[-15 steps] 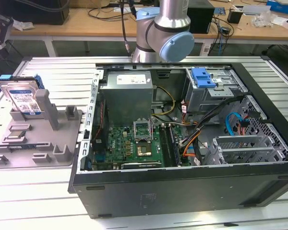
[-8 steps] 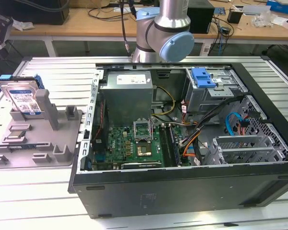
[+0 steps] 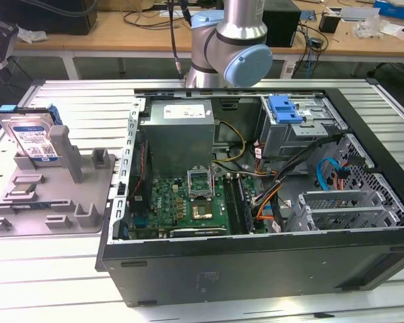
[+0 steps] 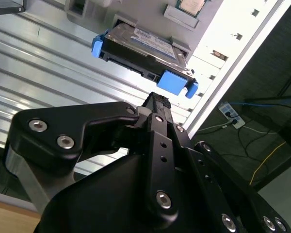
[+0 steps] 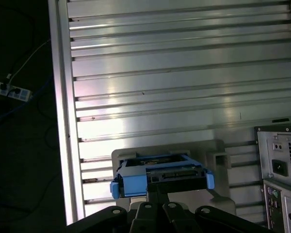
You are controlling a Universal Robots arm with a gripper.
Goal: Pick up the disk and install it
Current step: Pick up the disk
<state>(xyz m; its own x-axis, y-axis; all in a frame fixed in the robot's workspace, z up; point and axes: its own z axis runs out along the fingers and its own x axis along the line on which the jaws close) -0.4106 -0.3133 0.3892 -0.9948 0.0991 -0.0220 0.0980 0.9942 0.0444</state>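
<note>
The disk [image 3: 34,138] is a silver hard drive with a white-and-blue label in a blue carrier rail. It stands tilted on edge in a slot of the grey fixture tray [image 3: 54,202], at the exterior view's left. Both wrist views show the disk [image 4: 143,51] [image 5: 172,172] just beyond my black fingertips. My gripper [image 4: 157,98] [image 5: 157,181] is shut, with nothing between its fingers. It points at the disk's connector edge and stays apart from it.
An open computer case [image 3: 256,269] fills the middle and right of the exterior view, with a motherboard [image 3: 188,202], cables and a metal drive cage [image 3: 303,124] topped by a bare blue bracket [image 3: 286,108]. A ribbed aluminium table [image 5: 184,73] lies under everything. My arm's elbow [image 3: 229,40] rises behind the case.
</note>
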